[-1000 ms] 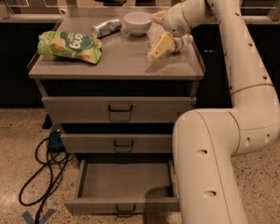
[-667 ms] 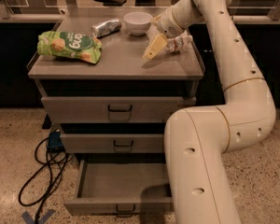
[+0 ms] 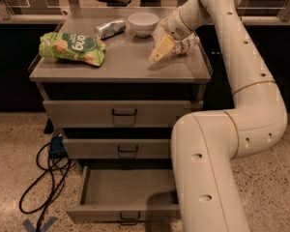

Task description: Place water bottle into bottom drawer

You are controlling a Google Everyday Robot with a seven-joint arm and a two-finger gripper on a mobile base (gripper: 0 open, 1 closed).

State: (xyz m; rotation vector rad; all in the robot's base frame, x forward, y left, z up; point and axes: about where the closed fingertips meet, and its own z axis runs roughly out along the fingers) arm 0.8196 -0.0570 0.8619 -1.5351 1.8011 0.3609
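Observation:
The water bottle (image 3: 187, 44) lies on its side on the right part of the grey cabinet top (image 3: 121, 64); its label band and clear body show. My gripper (image 3: 160, 49) reaches down from the arm at the top right and sits just left of the bottle, touching or nearly touching it, low over the top. The bottom drawer (image 3: 128, 186) is pulled open at the foot of the cabinet, and the part of its tray that shows holds nothing. My arm's lower link (image 3: 208, 173) covers the drawer's right end.
A green snack bag (image 3: 72, 47) lies on the left of the top. A silver can (image 3: 109, 29) and a white bowl (image 3: 143, 23) are at the back. The two upper drawers (image 3: 123, 113) are shut. Black cables (image 3: 46, 175) lie on the floor at the left.
My arm's lower link has swung a little left. The gripper has stayed beside the bottle, dipping slightly. The bottle has not visibly moved.

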